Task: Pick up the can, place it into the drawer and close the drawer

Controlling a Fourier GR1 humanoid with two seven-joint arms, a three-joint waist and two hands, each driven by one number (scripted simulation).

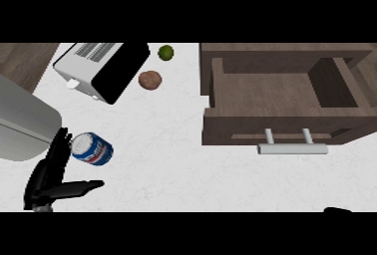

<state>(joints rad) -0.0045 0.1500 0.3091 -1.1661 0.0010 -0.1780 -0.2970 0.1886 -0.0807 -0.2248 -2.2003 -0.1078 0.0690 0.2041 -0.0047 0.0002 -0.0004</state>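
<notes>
I look steeply down on a white, faintly marbled table (184,169). A strip of brown wood (26,60) shows at the upper left corner. Near it a toaster (99,67) sits at an angle, with a green fruit (166,52) and a brown one (150,80) just beside it. The light is even.

kitchen: toaster (103,69) on white counter (177,164), drawer (276,94).

Open left hand (52,172) apparently touches the can (91,148); drawer (283,97) open.
</notes>
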